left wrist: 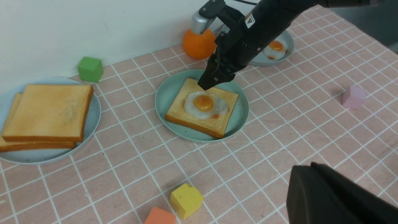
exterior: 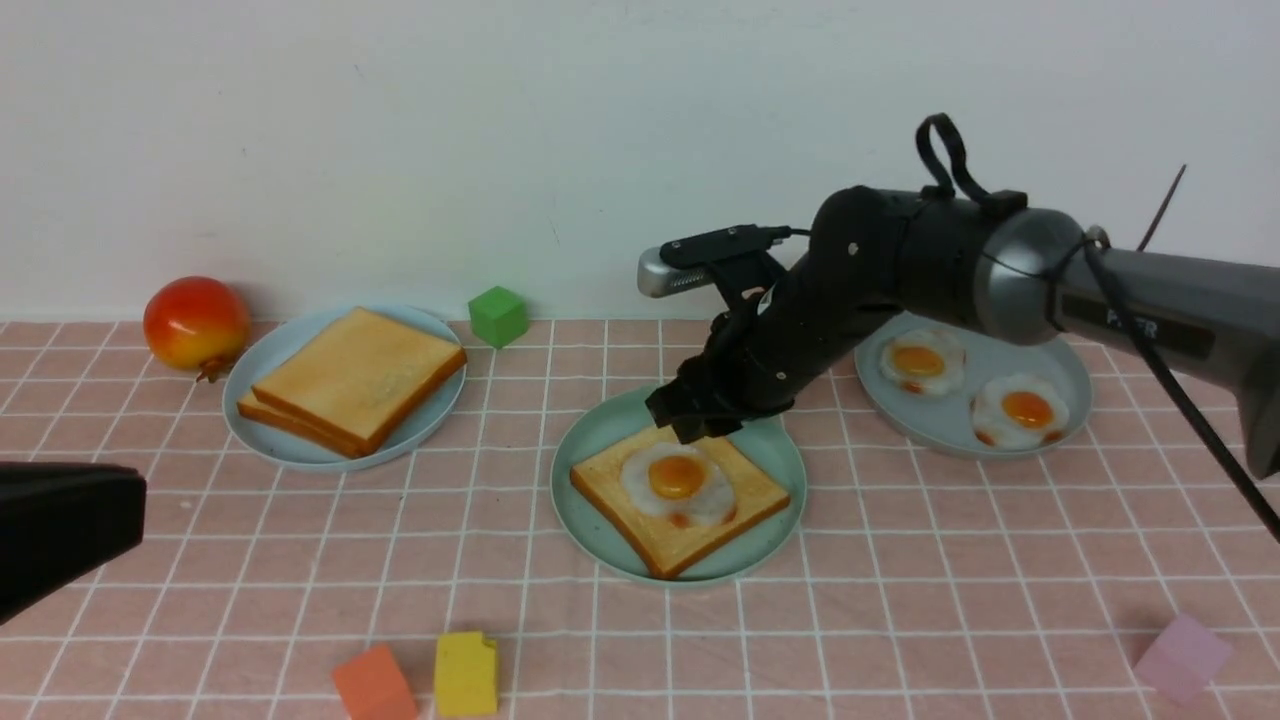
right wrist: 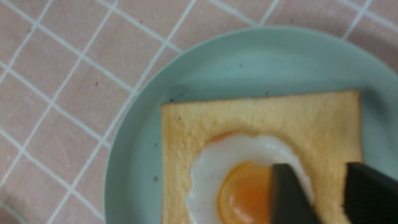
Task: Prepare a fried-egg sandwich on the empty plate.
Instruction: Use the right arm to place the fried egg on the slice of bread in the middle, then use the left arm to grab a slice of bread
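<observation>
The mint-green plate (exterior: 600, 430) stands at the table's middle and holds one toast slice (exterior: 745, 497) with a fried egg (exterior: 678, 480) lying on top. My right gripper (exterior: 700, 425) hovers just above the egg's far edge, open, with nothing between its fingers. In the right wrist view the gripper (right wrist: 315, 168) stands over the egg (right wrist: 236, 174) and toast (right wrist: 248, 115). Two more toast slices (exterior: 355, 378) are stacked on the pale blue plate (exterior: 280, 440) at the left. My left gripper (exterior: 125, 500) is shut and empty, raised at the front left, also seen in the left wrist view (left wrist: 300, 171).
A greyer dish (exterior: 1075, 385) at the right holds two fried eggs (exterior: 920, 362). A red fruit (exterior: 195, 322) and a green cube (exterior: 497, 315) sit at the back. Orange (exterior: 372, 685) and yellow (exterior: 466, 672) cubes lie at the front, a pink cube (exterior: 1182, 655) at the front right. An orange (left wrist: 199, 43) sits by the wall.
</observation>
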